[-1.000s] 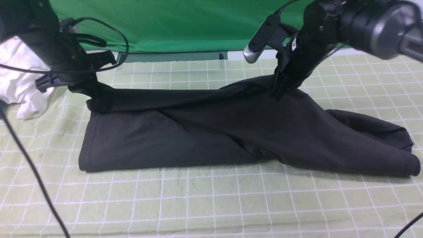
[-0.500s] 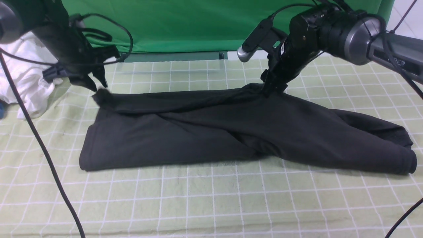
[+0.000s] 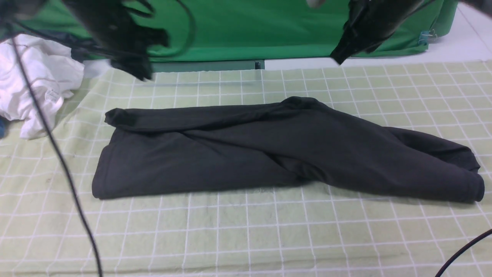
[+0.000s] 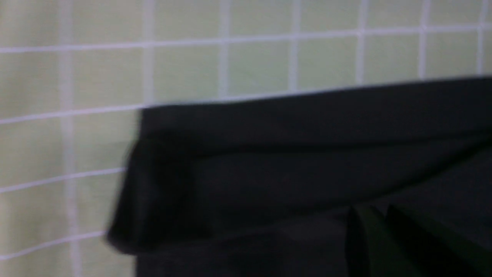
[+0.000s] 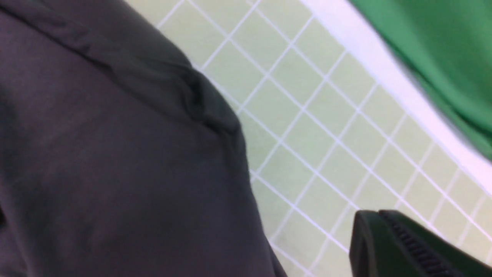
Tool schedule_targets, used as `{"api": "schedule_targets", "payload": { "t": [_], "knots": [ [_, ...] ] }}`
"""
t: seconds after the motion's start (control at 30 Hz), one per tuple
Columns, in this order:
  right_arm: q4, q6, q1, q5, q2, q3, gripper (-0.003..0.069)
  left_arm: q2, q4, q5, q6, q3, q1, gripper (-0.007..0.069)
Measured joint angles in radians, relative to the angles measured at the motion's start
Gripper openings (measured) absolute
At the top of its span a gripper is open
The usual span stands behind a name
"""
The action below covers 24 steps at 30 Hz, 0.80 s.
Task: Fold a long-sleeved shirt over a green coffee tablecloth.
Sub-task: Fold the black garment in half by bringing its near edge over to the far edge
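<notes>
We see the long-sleeved shirt (image 3: 269, 150) lying across the middle of the green coffee tablecloth (image 3: 246, 231), folded into a long dark band that runs from left to right. Its left end is squared off, with a small rolled corner on the far side. Its right end tapers toward the near right, where a sleeve cuff rests close to the cloth's right edge. A low hump of fabric sits on the far edge, a little right of centre.

Both arms hang above the far side, clear of the shirt. The left gripper (image 3: 138, 71) is blurred over the far left. In its wrist view we see its fingers (image 4: 407, 231) close together, with nothing between them. The right gripper (image 3: 340, 57) hangs over the far right in front of the green backdrop (image 3: 238, 30). Its fingers (image 5: 399, 246) are closed and empty.

A crumpled white garment (image 3: 30, 84) lies at the far left, off the shirt, and a black cable (image 3: 65, 173) runs down the near left.
</notes>
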<state>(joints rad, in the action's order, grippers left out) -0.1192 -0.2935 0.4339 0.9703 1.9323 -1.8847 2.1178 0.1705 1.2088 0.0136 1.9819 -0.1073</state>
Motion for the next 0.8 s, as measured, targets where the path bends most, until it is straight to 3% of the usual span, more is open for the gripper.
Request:
{"api": "schedule_targets", "payload": {
  "t": [0.2, 0.53, 0.8],
  "knots": [
    [-0.001, 0.0, -0.002, 0.067, -0.032, 0.0, -0.0003, 0.069, 0.008, -0.056, 0.022, -0.028, -0.15, 0.0005],
    [0.0, 0.0, -0.002, 0.087, -0.033, 0.001, -0.0004, 0.202, -0.036, -0.136, 0.016, -0.03, -0.174, 0.0006],
    [0.004, 0.0, -0.002, 0.098, -0.053, 0.001, -0.0005, 0.233, -0.279, -0.333, -0.127, -0.01, -0.174, 0.0011]
  ]
}}
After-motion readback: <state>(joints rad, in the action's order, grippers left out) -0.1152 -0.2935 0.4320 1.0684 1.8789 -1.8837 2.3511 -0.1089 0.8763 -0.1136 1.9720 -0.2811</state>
